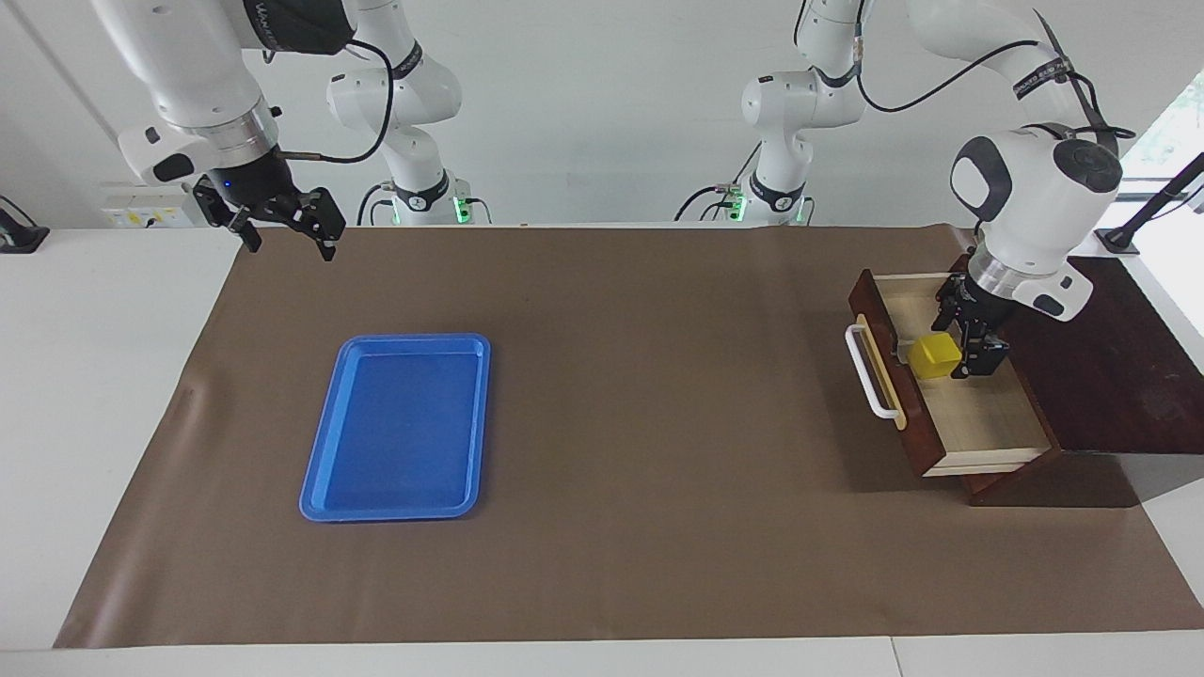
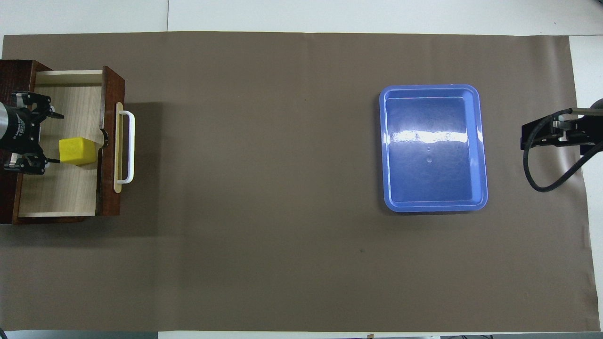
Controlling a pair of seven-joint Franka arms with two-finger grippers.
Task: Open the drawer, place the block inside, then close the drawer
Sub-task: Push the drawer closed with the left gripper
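Overhead view: block [image 2: 77,151] sits in open drawer [image 2: 70,188], left gripper [image 2: 35,133] spread wide off it, right gripper [image 1: 282,218] idle, spread; closing left.

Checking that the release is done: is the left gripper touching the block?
Apart. In the overhead view the left gripper has its fingers spread wide, and it is rising away from the block, which sits alone inside.
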